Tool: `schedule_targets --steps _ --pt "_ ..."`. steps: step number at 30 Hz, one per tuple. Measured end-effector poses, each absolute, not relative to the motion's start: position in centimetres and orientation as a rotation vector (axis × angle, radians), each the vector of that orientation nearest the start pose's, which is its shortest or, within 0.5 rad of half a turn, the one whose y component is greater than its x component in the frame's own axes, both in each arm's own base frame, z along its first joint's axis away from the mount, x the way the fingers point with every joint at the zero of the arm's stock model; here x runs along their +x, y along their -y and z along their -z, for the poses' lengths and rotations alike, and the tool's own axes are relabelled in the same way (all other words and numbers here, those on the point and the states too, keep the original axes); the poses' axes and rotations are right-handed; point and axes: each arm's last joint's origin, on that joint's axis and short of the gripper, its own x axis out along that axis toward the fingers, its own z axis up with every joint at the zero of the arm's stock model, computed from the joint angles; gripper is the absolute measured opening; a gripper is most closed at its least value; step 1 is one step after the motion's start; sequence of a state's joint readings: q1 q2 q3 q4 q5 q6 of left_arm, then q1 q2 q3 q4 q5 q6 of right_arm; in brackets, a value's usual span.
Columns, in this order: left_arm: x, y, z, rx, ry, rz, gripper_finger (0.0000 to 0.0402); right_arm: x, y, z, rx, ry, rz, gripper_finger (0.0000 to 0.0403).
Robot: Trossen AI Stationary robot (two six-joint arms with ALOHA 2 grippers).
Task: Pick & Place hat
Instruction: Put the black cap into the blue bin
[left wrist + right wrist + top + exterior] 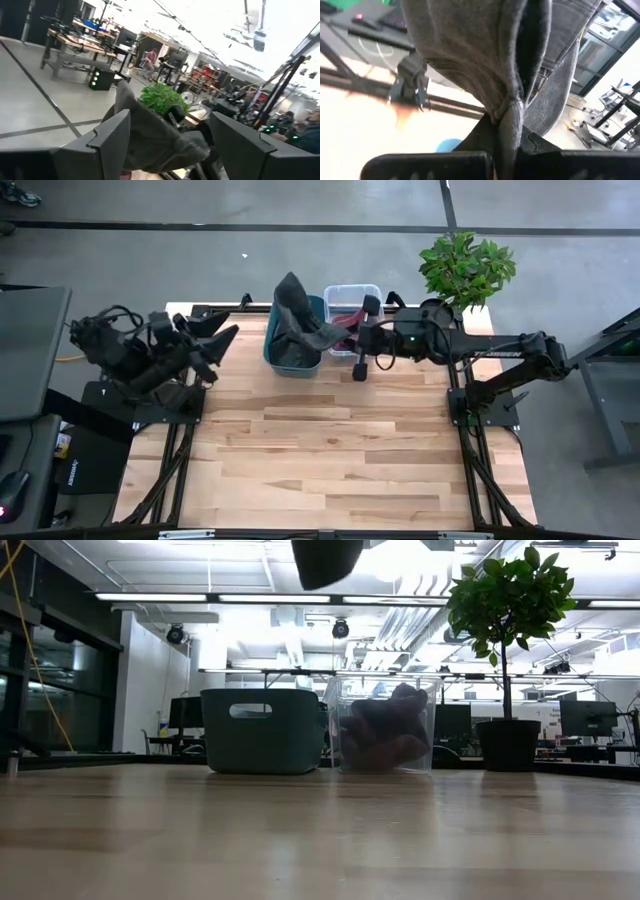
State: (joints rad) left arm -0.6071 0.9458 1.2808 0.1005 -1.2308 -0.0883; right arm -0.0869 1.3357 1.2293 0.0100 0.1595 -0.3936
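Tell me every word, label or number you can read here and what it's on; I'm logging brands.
None can be read.
Small pale mark on the black base plate beside the light wooden table: too small to read.
Grey fabric hat, teal plastic bin, clear plastic tub: no text shows.

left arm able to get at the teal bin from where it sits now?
Probably yes. The left gripper is open and empty beside the teal bin, bare table between them. But the gray hat, held by the right gripper, hangs over the bin.
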Motion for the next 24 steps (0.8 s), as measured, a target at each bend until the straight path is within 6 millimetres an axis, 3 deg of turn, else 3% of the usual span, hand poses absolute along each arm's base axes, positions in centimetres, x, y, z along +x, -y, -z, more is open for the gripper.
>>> schedule_targets --steps 12,18,24 --pt "12.9 5.8 -48.6 -0.410 0.268 -0.610 0.0257 30.4 5.9 -37.1 -0.682 -0.295 0.222 0.0006" --pt "13.0 5.9 -48.1 -0.402 0.245 -0.606 0.0257 33.1 6.8 -34.6 -0.811 -0.394 0.124 0.0006" --pt "13.0 5.8 -47.6 -0.418 0.225 -0.604 0.0257 36.8 7.9 -33.8 -0.946 -0.479 0.063 0.0006"
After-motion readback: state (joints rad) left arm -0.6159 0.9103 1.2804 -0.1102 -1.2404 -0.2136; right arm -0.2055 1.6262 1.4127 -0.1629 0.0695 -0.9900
